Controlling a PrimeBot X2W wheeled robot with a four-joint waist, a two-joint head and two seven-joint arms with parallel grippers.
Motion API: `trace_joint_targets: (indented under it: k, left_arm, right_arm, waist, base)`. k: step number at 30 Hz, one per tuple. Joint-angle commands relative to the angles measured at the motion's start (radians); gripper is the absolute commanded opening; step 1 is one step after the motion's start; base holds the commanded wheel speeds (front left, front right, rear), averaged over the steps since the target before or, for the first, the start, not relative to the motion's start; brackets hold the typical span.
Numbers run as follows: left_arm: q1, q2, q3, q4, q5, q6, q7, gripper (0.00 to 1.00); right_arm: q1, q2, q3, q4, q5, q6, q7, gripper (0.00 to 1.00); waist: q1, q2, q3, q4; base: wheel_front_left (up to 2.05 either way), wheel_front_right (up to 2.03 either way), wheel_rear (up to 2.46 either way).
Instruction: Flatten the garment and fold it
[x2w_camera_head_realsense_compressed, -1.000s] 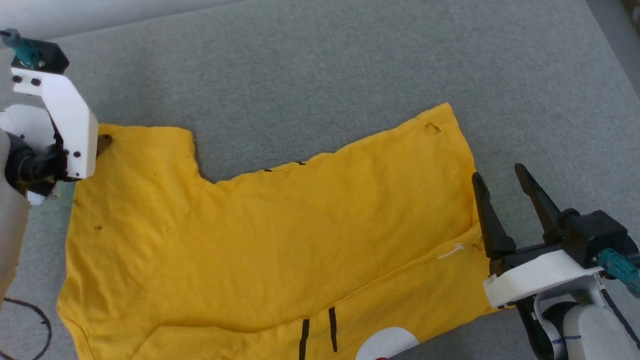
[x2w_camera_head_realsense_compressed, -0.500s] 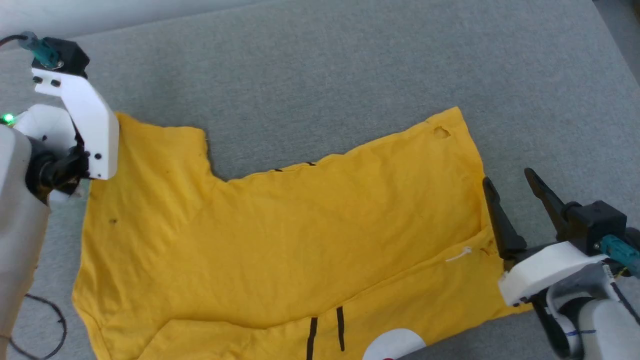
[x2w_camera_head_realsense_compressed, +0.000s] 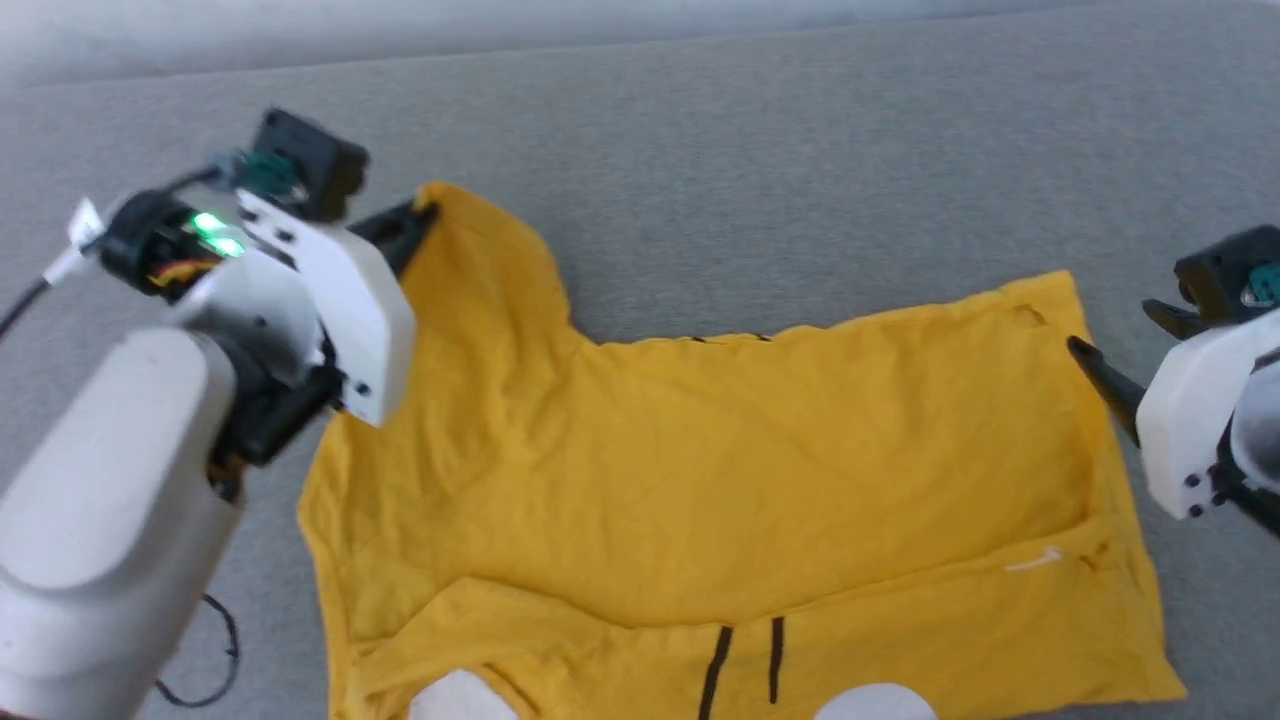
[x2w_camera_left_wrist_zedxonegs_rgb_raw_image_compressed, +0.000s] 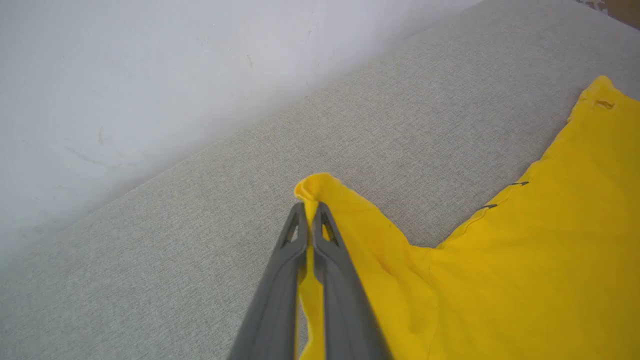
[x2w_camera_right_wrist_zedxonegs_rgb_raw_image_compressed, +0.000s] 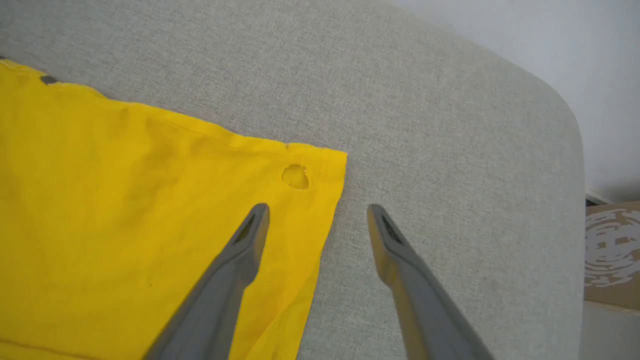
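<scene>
Indoor room: grey upholstered surface (x2w_camera_head_realsense_compressed: 700, 150) against white wall (x2w_camera_left_wrist_zedxonegs_rgb_raw_image_compressed: 125, 75).

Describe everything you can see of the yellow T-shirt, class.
The garment is soft, bright yellow fabric, spread mostly flat on the grey fabric surface. Its near edge shows two black stripes and white patches; a small hole sits by the far right corner. The left gripper is shut on the sleeve tip. The right gripper, open, straddles that corner's edge; contact unclear.

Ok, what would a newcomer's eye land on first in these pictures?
The bright yellow garment, spread across the grey padded surface, dominates. Next, the left gripper is shut on a sleeve corner at the garment's far left, while the right gripper hangs open over its right edge, near a small hole.
</scene>
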Motion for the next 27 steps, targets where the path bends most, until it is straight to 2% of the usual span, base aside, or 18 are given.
trace_joint_targets:
  k: [1, 5, 10, 13, 18, 19, 20, 23, 27]
  left_arm:
    - [0.030, -0.010, -0.009, -0.035, 0.011, 0.011, -0.017, 0.00]
    - [0.076, -0.027, -0.023, -0.135, 0.027, 0.034, -0.058, 0.00]
    - [0.116, -0.043, -0.039, -0.227, 0.049, 0.061, -0.094, 0.00]
    - [0.129, -0.052, -0.049, -0.261, 0.056, 0.069, -0.105, 0.00]
    - [0.134, -0.056, -0.060, -0.264, 0.078, 0.079, -0.123, 0.00]
    - [0.135, -0.057, -0.064, -0.260, 0.083, 0.079, -0.127, 0.00]
    - [0.137, -0.061, -0.067, -0.257, 0.080, 0.078, -0.130, 0.00]
    - [0.142, -0.071, -0.064, -0.246, 0.074, 0.082, -0.147, 0.00]
    - [0.153, -0.064, -0.045, -0.219, 0.075, 0.097, -0.181, 0.00]
  right_arm:
    - [-0.037, -0.026, 0.023, 0.024, 0.022, -0.002, 0.041, 1.00]
    - [-0.134, -0.101, 0.099, 0.098, 0.065, -0.002, 0.130, 1.00]
    - [-0.212, -0.161, 0.181, 0.203, 0.083, -0.002, 0.171, 1.00]
    - [-0.224, -0.173, 0.223, 0.280, 0.109, -0.002, 0.197, 1.00]
    - [-0.218, -0.195, 0.329, 0.333, 0.166, -0.002, 0.186, 1.00]
    - [-0.216, -0.202, 0.353, 0.339, 0.175, -0.002, 0.183, 0.13]
    - [-0.215, -0.208, 0.372, 0.346, 0.185, -0.002, 0.178, 0.00]
    - [-0.229, -0.220, 0.399, 0.368, 0.198, -0.002, 0.125, 0.00]
    - [-0.263, -0.197, 0.365, 0.409, 0.221, -0.002, 0.002, 0.00]
  waist:
    - [0.0001, 0.0000, 0.007, 0.082]
    - [0.0001, 0.0000, 0.034, 0.132]
    - [0.0001, 0.0000, 0.064, 0.183]
    - [0.0001, 0.0000, 0.075, 0.206]
    - [0.0001, 0.0000, 0.084, 0.229]
    - [0.0001, 0.0000, 0.085, 0.230]
    - [0.0001, 0.0000, 0.085, 0.230]
    - [0.0001, 0.0000, 0.077, 0.225]
    - [0.0001, 0.0000, 0.043, 0.205]
  base:
    - [0.00, 0.00, 0.00]
    - [0.00, 0.00, 0.00]
    - [0.00, 0.00, 0.00]
    - [0.00, 0.00, 0.00]
    - [0.00, 0.00, 0.00]
    - [0.00, 0.00, 0.00]
    - [0.00, 0.00, 0.00]
    - [0.00, 0.00, 0.00]
    - [0.00, 0.00, 0.00]
